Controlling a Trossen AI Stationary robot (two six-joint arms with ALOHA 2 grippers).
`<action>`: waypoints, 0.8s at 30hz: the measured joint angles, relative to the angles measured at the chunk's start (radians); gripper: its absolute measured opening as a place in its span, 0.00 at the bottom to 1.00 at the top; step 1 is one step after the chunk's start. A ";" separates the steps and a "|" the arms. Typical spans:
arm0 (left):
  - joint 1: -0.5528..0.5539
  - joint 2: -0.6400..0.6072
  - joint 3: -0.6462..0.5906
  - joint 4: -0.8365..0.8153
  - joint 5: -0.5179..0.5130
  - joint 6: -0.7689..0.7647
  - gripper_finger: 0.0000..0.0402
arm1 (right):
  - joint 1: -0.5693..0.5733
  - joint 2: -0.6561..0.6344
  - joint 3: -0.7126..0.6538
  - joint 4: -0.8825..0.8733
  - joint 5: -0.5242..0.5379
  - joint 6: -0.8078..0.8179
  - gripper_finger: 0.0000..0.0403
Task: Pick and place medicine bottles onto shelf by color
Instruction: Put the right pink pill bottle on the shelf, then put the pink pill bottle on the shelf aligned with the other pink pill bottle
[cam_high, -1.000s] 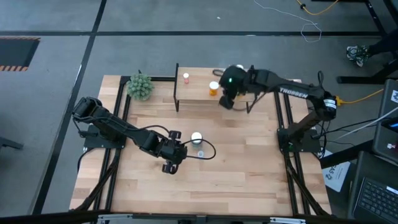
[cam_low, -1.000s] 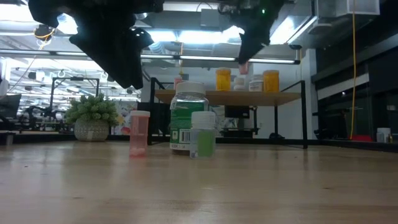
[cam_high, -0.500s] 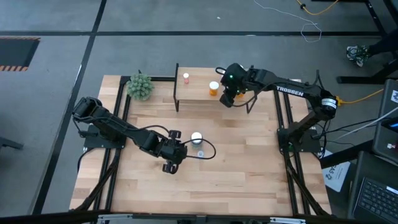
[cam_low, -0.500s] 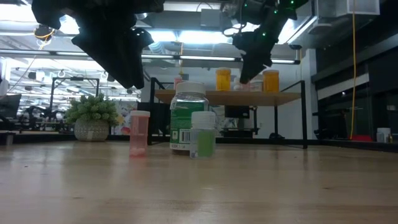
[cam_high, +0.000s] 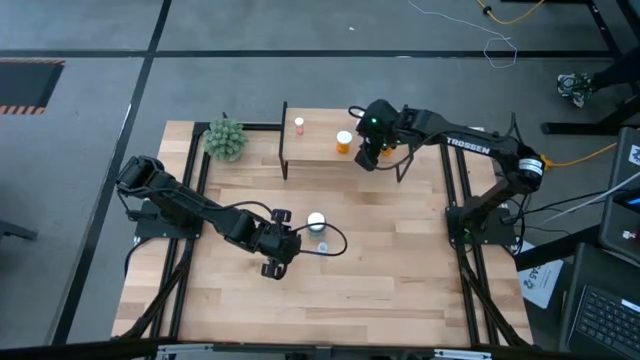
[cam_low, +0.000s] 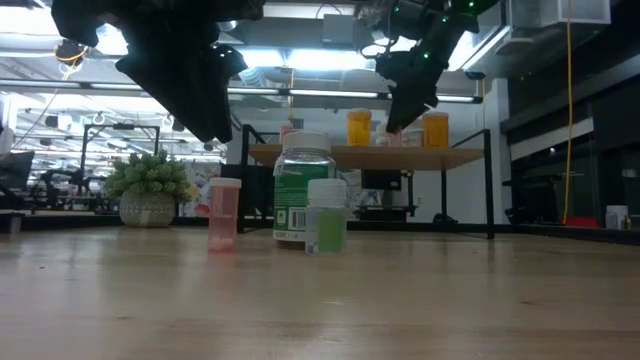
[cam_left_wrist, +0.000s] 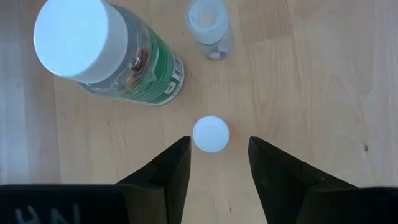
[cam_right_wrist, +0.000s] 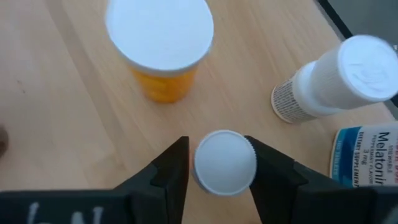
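The sorting is partly done. The shelf (cam_high: 320, 150) at the far side of the worktop (cam_high: 380, 280) already carries a pink-red bottle (cam_high: 299, 125) near its left end and an orange bottle (cam_high: 344, 141) toward the middle; the right wrist view adds a white bottle (cam_right_wrist: 336, 84) and a melatonin-labelled one (cam_right_wrist: 367, 155) beside it. The right claw (cam_right_wrist: 217, 163) hangs over the shelf with its fingers opened around a small white-capped bottle (cam_right_wrist: 225, 163), whose body colour I cannot make out from above.

Three bottles are left on the worktop: the large green bottle (cam_low: 303, 190), a small green bottle (cam_low: 326, 215) and a pink bottle (cam_low: 223, 213). The left claw (cam_left_wrist: 214, 165) hovers above the pink one, fingers apart on either side of its cap, not yet gripping.
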 joint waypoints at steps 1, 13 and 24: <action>0.000 0.000 0.000 0.000 0.000 0.000 0.39 | 0.000 -0.006 0.000 0.000 0.000 0.000 0.37; 0.000 0.000 0.000 0.001 0.000 0.000 0.39 | 0.001 -0.050 0.089 0.005 0.001 -0.007 0.38; 0.000 0.000 0.000 0.002 0.006 -0.060 0.39 | 0.043 -0.050 0.339 -0.219 -0.015 0.022 0.38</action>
